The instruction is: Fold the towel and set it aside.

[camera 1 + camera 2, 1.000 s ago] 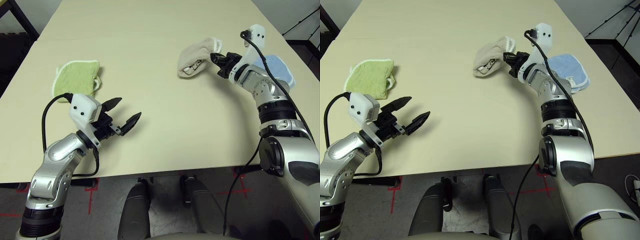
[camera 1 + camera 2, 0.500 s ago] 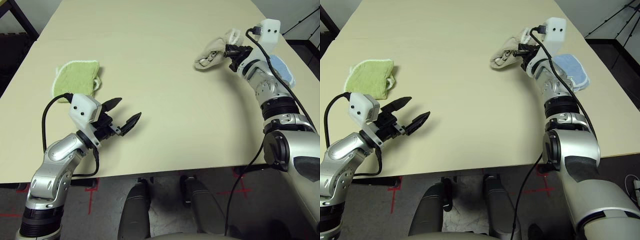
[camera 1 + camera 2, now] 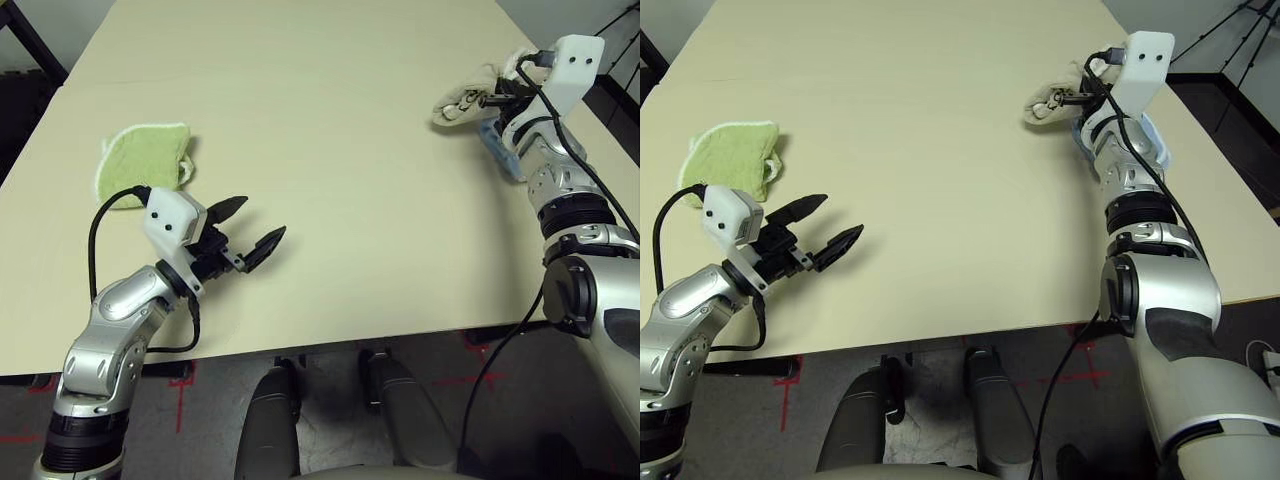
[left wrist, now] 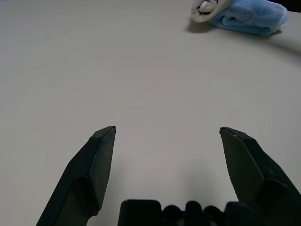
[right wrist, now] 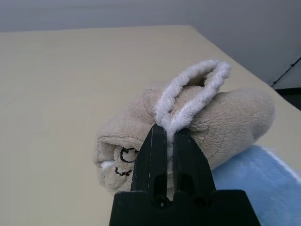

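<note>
Beige towel bunched at the far right
It is hanging folded, white edging uppermost, dark embroidered motif facing out, over the counter's far right.

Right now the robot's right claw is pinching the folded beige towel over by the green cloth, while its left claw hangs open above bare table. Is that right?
Not quite. The right gripper is shut on the beige towel beside the light-blue cloth, as the right wrist view shows. The green cloth lies across the table, near the open left gripper.
</note>
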You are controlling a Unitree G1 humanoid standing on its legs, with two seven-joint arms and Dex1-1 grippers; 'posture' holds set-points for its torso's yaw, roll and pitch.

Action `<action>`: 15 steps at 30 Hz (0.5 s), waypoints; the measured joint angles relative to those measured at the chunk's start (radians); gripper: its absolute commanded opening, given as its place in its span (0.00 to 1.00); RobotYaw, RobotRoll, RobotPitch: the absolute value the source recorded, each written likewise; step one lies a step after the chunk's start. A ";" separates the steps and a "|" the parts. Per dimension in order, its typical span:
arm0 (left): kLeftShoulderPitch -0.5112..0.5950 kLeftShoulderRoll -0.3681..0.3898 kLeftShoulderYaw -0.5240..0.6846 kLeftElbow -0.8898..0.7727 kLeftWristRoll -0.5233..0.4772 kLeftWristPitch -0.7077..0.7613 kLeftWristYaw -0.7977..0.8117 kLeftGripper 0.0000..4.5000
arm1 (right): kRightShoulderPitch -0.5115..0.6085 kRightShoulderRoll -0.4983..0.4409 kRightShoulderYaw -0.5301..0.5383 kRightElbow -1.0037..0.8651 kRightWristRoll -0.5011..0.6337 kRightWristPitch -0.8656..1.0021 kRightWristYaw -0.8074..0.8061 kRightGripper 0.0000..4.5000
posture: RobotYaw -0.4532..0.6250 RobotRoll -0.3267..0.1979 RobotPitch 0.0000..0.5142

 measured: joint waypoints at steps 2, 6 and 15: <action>0.000 0.000 -0.003 0.012 0.000 -0.001 -0.003 1.00 | -0.013 -0.006 0.000 0.014 -0.001 -0.014 -0.006 0.00 | 0.33 0.62 0.42; 0.000 0.000 -0.008 0.020 0.001 -0.003 -0.009 1.00 | -0.032 -0.018 0.000 0.037 -0.008 -0.035 -0.031 0.00 | 0.32 0.62 0.43; 0.001 0.002 -0.010 0.021 0.001 -0.009 -0.013 1.00 | -0.056 -0.033 -0.001 0.065 -0.021 -0.071 -0.064 0.00 | 0.34 0.62 0.43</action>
